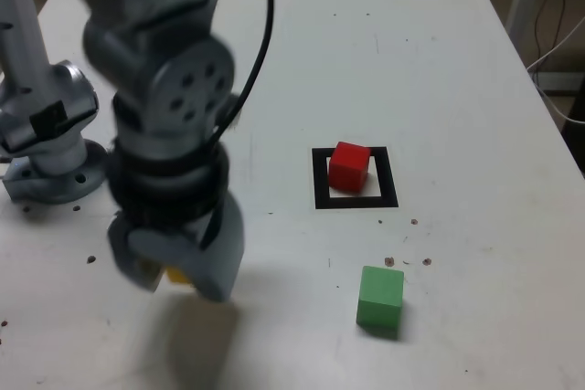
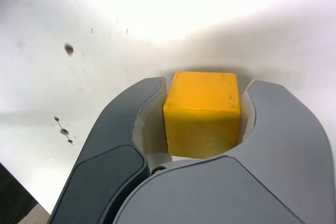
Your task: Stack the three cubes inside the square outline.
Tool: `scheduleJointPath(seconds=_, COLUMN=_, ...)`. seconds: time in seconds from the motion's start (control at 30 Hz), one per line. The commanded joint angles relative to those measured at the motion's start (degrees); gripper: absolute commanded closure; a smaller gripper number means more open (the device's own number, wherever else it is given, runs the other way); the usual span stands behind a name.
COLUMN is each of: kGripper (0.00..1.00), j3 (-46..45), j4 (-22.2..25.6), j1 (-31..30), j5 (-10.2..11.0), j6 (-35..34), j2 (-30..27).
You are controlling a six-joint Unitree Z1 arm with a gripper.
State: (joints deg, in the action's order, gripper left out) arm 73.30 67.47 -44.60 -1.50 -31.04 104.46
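Note:
In the wrist view the yellow cube (image 2: 202, 114) sits between my gripper's (image 2: 206, 88) two grey jaws, which press on its sides. In the exterior view my gripper (image 1: 176, 273) hangs near the table's front at the exterior view's left, with only a sliver of the yellow cube (image 1: 178, 276) showing under it and a shadow on the table below. The red cube (image 1: 349, 166) stands inside the square outline (image 1: 320, 180), toward its near left corner. The green cube (image 1: 380, 297) rests on the table in front of the outline, apart from it.
The arm's grey base (image 1: 46, 134) is bolted at the exterior view's left. A black cable (image 1: 266, 25) runs down to the arm. Small dark specks (image 1: 402, 262) dot the white table (image 1: 439, 61). The table's edge runs along the exterior view's right.

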Motion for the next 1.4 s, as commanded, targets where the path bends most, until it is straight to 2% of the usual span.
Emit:
scheduleJointPath(seconds=0.0, kGripper=0.65, j3=1.77, j4=2.16, j1=2.92, j5=0.72, j6=2.73, j2=-0.84)
scheduleJointPath(seconds=0.37, kGripper=0.65, j3=10.99, j4=9.2, j1=17.53, j5=3.71, j6=19.0, j2=0.66)
scheduleJointPath(seconds=0.8, kGripper=0.65, j3=19.55, j4=11.32, j1=28.6, j5=5.94, j6=35.34, j2=7.36)
scheduleJointPath(seconds=1.0, kGripper=0.65, j3=22.51, j4=11.13, j1=32.08, j5=6.8, j6=40.85, j2=10.15)
scheduleJointPath(seconds=1.37, kGripper=0.65, j3=23.72, j4=10.85, j1=36.44, j5=6.23, j6=45.36, j2=13.73)
